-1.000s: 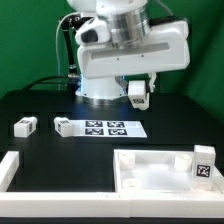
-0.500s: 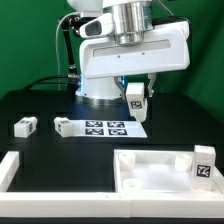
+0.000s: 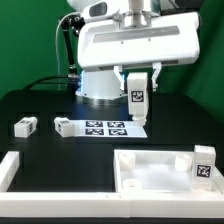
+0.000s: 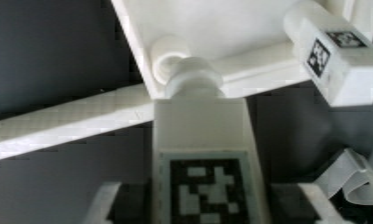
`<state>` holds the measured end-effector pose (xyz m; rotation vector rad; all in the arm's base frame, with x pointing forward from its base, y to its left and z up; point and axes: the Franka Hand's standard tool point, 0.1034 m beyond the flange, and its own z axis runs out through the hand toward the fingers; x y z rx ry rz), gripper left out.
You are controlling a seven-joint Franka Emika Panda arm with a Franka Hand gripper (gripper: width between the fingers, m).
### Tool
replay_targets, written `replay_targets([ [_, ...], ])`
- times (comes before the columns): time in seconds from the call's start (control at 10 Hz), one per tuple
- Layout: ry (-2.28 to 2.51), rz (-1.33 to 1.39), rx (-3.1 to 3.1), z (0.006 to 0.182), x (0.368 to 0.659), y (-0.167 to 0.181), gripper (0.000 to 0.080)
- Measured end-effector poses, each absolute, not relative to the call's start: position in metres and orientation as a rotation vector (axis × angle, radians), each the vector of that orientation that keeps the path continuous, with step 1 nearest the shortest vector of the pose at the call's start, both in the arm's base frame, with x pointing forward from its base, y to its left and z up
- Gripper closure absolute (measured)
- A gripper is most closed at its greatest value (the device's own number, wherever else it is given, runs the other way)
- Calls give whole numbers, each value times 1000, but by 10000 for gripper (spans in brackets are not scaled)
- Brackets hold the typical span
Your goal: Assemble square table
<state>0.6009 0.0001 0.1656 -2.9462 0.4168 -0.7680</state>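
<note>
My gripper (image 3: pixel 139 78) is shut on a short white tagged leg (image 3: pixel 138 102), which hangs upright above the table in front of the marker board (image 3: pixel 112 127). In the wrist view the leg (image 4: pixel 201 140) runs up between my fingers, its tag facing the camera, with the gripper (image 4: pixel 209 208) closed around it. The white square tabletop panel (image 3: pixel 150 165) lies at the front on the exterior view's right, with one tagged leg (image 3: pixel 203 164) standing at its right side. The panel (image 4: pixel 201 30) and that leg (image 4: pixel 336 55) also show in the wrist view. Two more legs (image 3: pixel 25 126) (image 3: pixel 64 127) lie on the exterior view's left.
A white border bar (image 3: pixel 8 170) stands at the front on the exterior view's left, and another runs along the front edge (image 3: pixel 90 207). The robot base (image 3: pixel 100 85) is at the back. A long white edge (image 4: pixel 58 125) crosses the wrist view beneath the held leg.
The wrist has turned and the held leg has swung from tilted to upright, shifting slightly higher. The parts on the table have not moved.
</note>
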Motion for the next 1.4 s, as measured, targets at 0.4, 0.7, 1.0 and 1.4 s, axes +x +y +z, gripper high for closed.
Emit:
replay_targets([
  [0.4, 388, -861, -2955, 162, 622, -7, 511],
  [0.7, 279, -1030, -2958, 170, 669, -13, 511],
  [1.0, 280, -1016, -2960, 168, 667, -13, 511],
  [1.4, 277, -914, -3000, 129, 660, -13, 511],
])
